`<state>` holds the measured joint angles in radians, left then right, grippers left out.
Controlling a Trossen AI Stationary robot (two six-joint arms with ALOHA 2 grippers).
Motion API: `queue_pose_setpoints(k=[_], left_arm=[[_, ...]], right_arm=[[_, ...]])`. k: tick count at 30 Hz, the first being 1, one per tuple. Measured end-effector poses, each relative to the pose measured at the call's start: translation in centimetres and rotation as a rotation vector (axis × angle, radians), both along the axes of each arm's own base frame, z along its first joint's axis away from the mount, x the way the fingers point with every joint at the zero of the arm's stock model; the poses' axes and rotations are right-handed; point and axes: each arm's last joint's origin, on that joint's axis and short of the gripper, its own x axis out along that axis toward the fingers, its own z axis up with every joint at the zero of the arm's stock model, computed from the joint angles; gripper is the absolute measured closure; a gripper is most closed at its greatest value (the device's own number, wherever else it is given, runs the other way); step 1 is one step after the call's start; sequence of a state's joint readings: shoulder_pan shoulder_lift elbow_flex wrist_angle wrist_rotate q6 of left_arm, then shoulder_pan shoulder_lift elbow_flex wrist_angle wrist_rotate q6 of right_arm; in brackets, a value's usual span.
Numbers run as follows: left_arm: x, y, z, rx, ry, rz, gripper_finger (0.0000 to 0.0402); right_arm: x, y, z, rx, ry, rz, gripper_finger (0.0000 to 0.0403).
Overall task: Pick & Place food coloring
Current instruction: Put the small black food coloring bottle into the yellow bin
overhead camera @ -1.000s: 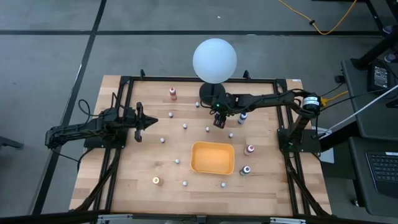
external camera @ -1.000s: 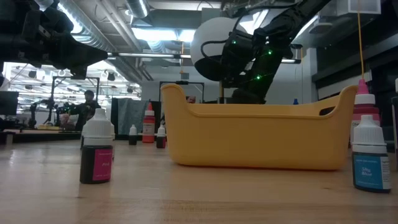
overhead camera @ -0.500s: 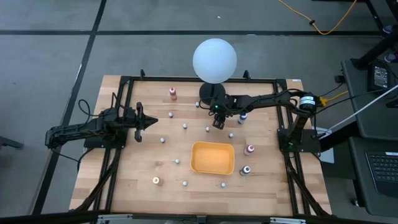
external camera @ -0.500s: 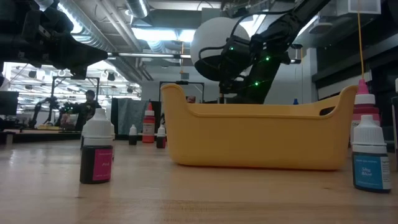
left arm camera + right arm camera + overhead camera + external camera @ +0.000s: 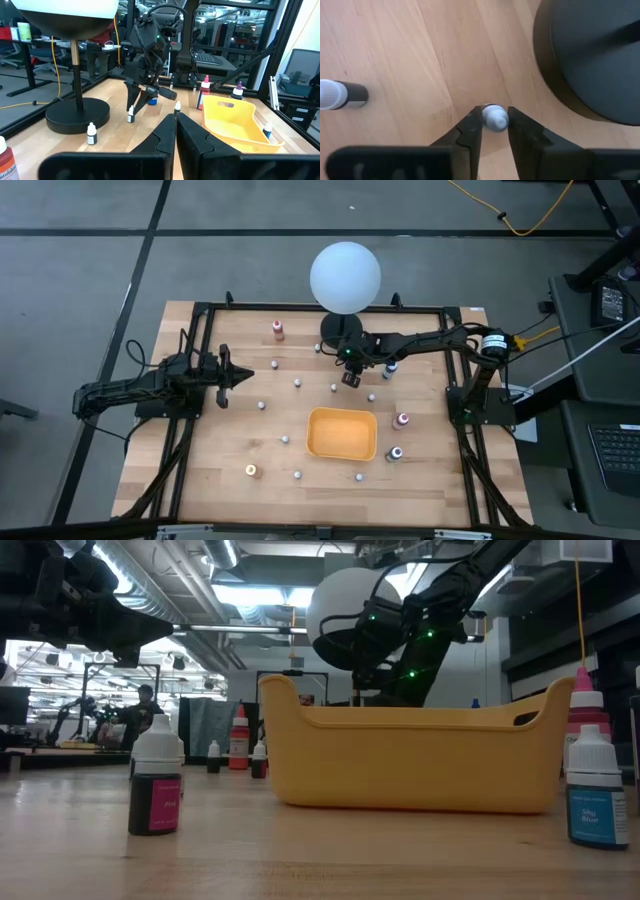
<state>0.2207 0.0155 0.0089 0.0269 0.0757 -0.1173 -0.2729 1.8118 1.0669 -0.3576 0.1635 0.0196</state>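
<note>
The food coloring is a scatter of tiny pale-capped bottles standing on their bases on the wooden table: red (image 5: 278, 331), pink (image 5: 401, 420), blue (image 5: 396, 453), orange (image 5: 251, 471). My right gripper (image 5: 350, 379) reaches in from the right, beside the lamp base, and is shut on another small bottle (image 5: 494, 118). Only that bottle's white cap shows. My left gripper (image 5: 246, 375) hovers level over the table's left side, shut and empty (image 5: 176, 119). My right gripper pinches the little bottle's white cap (image 5: 493, 112) between its two fingertips (image 5: 474, 124), one on each side. The fingers slant steeply down from the table's far side. The bottle stands upright on the table; its body is hidden under the cap.
A yellow tray (image 5: 314, 436) sits in the near middle. The lamp's black base (image 5: 595, 55) stands close beside the held bottle, under a white globe (image 5: 345, 277). Another dark bottle (image 5: 342, 95) is nearby. Several small white-capped bottles dot the wood.
My right gripper has stayed over the same spot by the lamp base and drawn its fingers together around the small bottle. The bottle has not moved.
</note>
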Motion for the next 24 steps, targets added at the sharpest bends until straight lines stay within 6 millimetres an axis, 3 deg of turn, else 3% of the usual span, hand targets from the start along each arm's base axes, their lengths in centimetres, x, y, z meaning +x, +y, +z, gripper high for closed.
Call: queue_pose_setpoints(k=[5, 24], left_arm=[[0.00, 0.00, 0.00, 0.000, 0.000, 0.000, 0.0389], [0.00, 0.00, 0.00, 0.000, 0.000, 0.000, 0.0393]], right_arm=[[0.03, 0.00, 0.08, -0.001, -0.004, 0.000, 0.0341], [0.18, 0.80, 0.14, -0.006, 0.004, 0.023, 0.0340]])
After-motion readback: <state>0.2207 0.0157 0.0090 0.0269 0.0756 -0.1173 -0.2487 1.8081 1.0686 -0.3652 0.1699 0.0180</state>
